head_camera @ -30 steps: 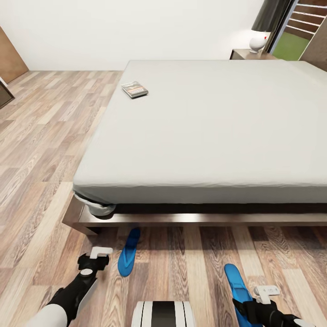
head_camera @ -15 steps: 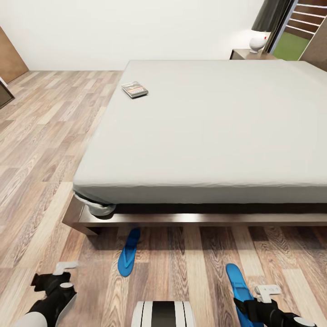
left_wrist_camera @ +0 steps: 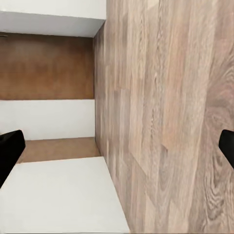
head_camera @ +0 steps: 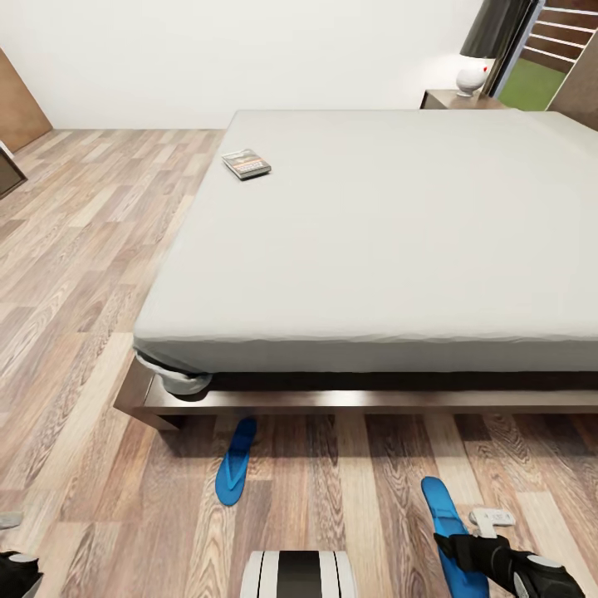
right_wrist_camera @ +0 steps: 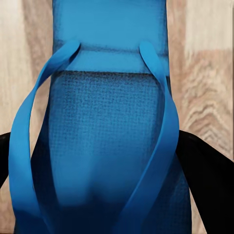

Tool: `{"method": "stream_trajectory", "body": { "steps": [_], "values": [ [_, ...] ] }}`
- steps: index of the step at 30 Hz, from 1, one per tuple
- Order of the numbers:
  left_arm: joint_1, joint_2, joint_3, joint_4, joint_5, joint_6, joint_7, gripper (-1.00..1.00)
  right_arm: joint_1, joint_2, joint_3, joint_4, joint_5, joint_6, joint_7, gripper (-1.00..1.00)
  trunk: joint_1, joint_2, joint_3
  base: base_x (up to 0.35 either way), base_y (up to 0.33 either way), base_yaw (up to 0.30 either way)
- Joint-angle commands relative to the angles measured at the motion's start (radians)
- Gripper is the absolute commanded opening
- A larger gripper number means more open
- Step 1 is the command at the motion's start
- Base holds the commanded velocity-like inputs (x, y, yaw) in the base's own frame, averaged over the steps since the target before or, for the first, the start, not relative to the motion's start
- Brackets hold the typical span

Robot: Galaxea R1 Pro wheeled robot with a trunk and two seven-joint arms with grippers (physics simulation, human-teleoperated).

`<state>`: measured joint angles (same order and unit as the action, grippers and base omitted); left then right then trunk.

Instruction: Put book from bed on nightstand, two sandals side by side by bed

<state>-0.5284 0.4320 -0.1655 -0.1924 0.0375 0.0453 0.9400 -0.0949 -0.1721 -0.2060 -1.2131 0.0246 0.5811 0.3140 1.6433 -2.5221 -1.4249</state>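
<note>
The book [head_camera: 246,164] lies on the pale-grey bed [head_camera: 390,241], near its far left edge. One blue sandal [head_camera: 235,462] rests on the floor by the bed frame, its tip under the frame. My right gripper [head_camera: 458,548] is shut on the second sandal [head_camera: 442,511] in front of the bed; the right wrist view shows the sandal [right_wrist_camera: 107,146] between the black fingers [right_wrist_camera: 207,175]. In the left wrist view my left gripper [left_wrist_camera: 117,151] is open over bare planks, nothing between its fingers. A nightstand [head_camera: 455,100] stands at the bed's far right corner.
A white lamp [head_camera: 472,76] with a dark shade sits on the nightstand, beside the window. Wood-plank floor [head_camera: 83,249] stretches left of the bed. A brown panel [head_camera: 18,100] and a dark cabinet edge [head_camera: 7,170] stand at the far left. My own base [head_camera: 297,575] shows at the bottom.
My left arm has pulled back down and to the left, away from the floor sandal, almost out of the head view. The right gripper has shifted slightly right with its sandal.
</note>
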Motion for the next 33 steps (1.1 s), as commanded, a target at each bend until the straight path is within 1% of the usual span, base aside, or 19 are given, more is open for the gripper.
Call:
{"method": "stream_trajectory", "body": {
  "steps": [1,4,5,6,7,9,10,12,15,17,19,22,25,30,31,33],
  "values": [
    [0.001,0.011,-0.008,0.004,0.004,0.005,0.004,1.0,-0.007,-0.001,-0.001,0.006,0.002,0.005,0.006,-1.0,0.0,0.0,-0.001,0.0,0.0,0.0],
    [0.003,0.043,-0.009,0.012,0.003,0.006,0.004,1.0,-0.028,-0.003,0.003,0.026,0.003,0.005,0.005,-1.0,0.0,0.0,-0.001,0.0,0.0,0.0],
    [0.004,0.066,-0.009,0.016,0.003,0.007,0.002,1.0,-0.042,-0.004,0.006,0.036,0.003,0.003,0.005,-1.0,0.0,0.0,-0.001,0.0,0.0,0.0],
    [0.005,0.078,-0.01,0.017,0.003,0.007,0.002,1.0,-0.048,-0.005,0.007,0.041,0.005,0.0,0.005,-1.0,0.0,0.0,-0.001,0.0,0.0,0.0],
    [0.006,0.102,-0.01,0.019,0.003,0.007,0.0,1.0,-0.058,-0.005,0.008,0.048,0.012,-0.015,0.004,-1.0,0.0,0.0,-0.001,0.0,0.0,0.0],
    [0.009,0.118,-0.011,0.02,0.002,0.007,-0.002,1.0,-0.065,-0.005,0.008,0.056,0.025,-0.036,0.003,-1.0,0.0,0.0,-0.001,0.0,0.0,0.0],
    [0.017,0.129,-0.011,0.021,0.002,0.007,-0.005,1.0,-0.07,-0.005,0.008,0.064,0.038,-0.051,0.0,-1.0,0.0,0.0,-0.001,0.0,0.0,0.0],
    [0.035,0.138,-0.011,0.022,0.002,0.007,-0.009,1.0,-0.078,-0.003,0.01,0.078,0.055,-0.065,-0.012,-1.0,0.0,0.0,-0.001,0.0,0.007,0.0],
    [0.049,0.143,-0.011,0.023,0.001,0.008,-0.011,1.0,-0.087,-0.002,0.012,0.087,0.064,-0.076,-0.027,-1.0,0.0,0.0,-0.001,0.0,0.047,0.0],
    [0.058,0.146,-0.011,0.023,0.001,0.008,-0.016,1.0,-0.09,-0.004,0.013,0.092,0.067,-0.083,-0.034,-1.0,0.0,0.0,-0.001,0.0,0.102,0.0],
    [0.074,0.15,-0.01,0.023,0.001,0.009,-0.04,1.0,-0.093,-0.005,0.013,0.098,0.07,-0.092,-0.042,-1.0,0.0,0.0,-0.001,0.0,0.158,0.0],
    [0.08,0.153,-0.01,0.024,0.001,0.013,-0.058,1.0,-0.095,-0.007,0.01,0.104,0.071,-0.096,-0.045,-1.0,0.0,0.0,-0.001,0.0,0.182,0.0],
    [0.084,0.164,-0.01,0.024,0.002,0.02,-0.071,1.0,-0.098,-0.008,0.008,0.121,0.072,-0.101,-0.047,-1.0,0.0,0.0,-0.001,0.0,0.197,0.0],
    [0.087,0.206,-0.009,0.027,0.001,0.024,-0.073,1.0,-0.114,-0.011,0.007,0.16,0.072,-0.118,-0.048,-1.0,0.0,0.0,-0.001,0.029,0.209,0.0],
    [0.087,0.23,-0.009,0.033,0.002,0.024,-0.073,1.0,-0.116,-0.011,0.007,0.164,0.072,-0.12,-0.048,-1.0,0.0,0.0,-0.001,0.061,0.233,0.0],
    [0.088,0.253,-0.009,0.039,0.002,0.023,-0.074,1.0,-0.12,-0.011,0.007,0.171,0.072,-0.122,-0.048,-1.0,0.0,0.0,-0.001,0.067,0.243,0.0]
  ]
}}
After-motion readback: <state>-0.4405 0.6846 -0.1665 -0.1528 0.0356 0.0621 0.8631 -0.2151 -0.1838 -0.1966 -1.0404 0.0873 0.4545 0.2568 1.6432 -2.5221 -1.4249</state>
